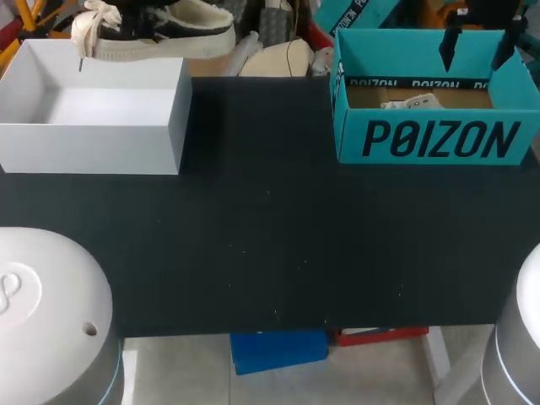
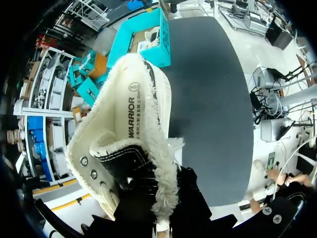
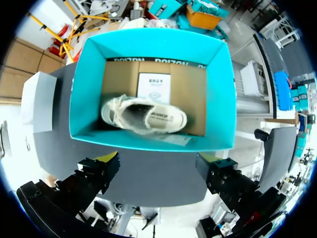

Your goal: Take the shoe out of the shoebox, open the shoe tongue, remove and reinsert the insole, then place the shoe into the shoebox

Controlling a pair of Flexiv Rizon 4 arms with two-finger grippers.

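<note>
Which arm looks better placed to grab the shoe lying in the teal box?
Probably the right: its open fingers hang directly over the teal box, with the boxed shoe below. The left arm is holding a second shoe.

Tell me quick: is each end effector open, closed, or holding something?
Left end effector: closed on the fuzzy white shoe.
Right end effector: open, holding nothing, above the teal shoebox.

Head cam: table [image 1: 270,245] viewed from above/behind, most of top in view. L wrist cam: held close on shoe [image 2: 133,129], faced along table twd teal shoebox [image 2: 163,34]. R wrist cam: aimed straight down into it, near. Shoebox shared by all 3.
</note>
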